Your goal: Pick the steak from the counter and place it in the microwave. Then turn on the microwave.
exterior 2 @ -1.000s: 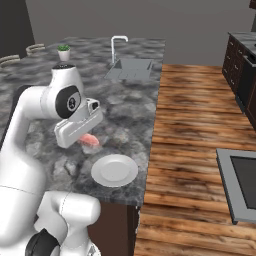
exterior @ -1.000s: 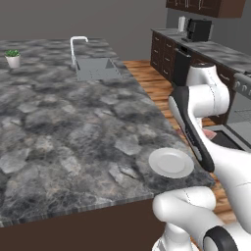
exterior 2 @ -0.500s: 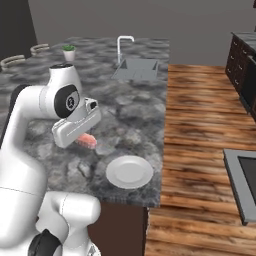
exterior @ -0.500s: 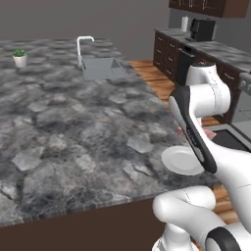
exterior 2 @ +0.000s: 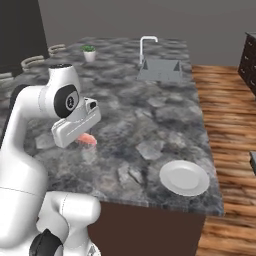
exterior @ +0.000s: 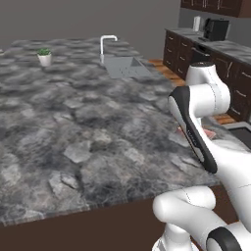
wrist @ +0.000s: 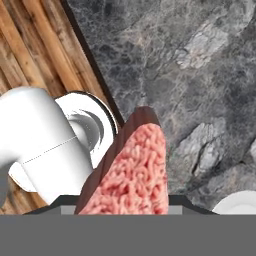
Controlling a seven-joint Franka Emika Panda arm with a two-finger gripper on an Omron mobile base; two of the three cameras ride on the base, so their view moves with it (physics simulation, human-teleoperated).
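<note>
Grey mottled stone covers the desk (exterior 2: 150,125), a big island with a dark brown base standing on a wood plank floor (exterior 2: 225,100). At its far end a sink (exterior 2: 159,70) is sunk into the top, with a white tap (exterior 2: 146,44) at its left side, and a small potted plant (exterior 2: 89,52) stands well apart from the sink toward the far corner. Near the front edge, on the side by the wood floor, lies a round white plate (exterior 2: 184,177), bare. Beyond the floor a run of dark cabinets (exterior: 184,51) carries a grey top with a black appliance (exterior: 215,29) on it.

In the right base view the claw (exterior 2: 85,141) hangs above the desk, closed on the steak (exterior 2: 87,140), whose pinkish-red end pokes out from under the white hand. The hand view looks along the steak (wrist: 132,175): a pink marbled face with a dark brown edge fills the lower middle, raised off the stone, with the desk's edge and the planks behind it. The fingertips themselves are hidden behind the meat. The plate's rim (wrist: 235,204) shows at the lower right corner of that view. In the left base view the arm's own elbow covers most of the steak, so just a sliver of pink (exterior: 208,133) shows beside it.
</note>
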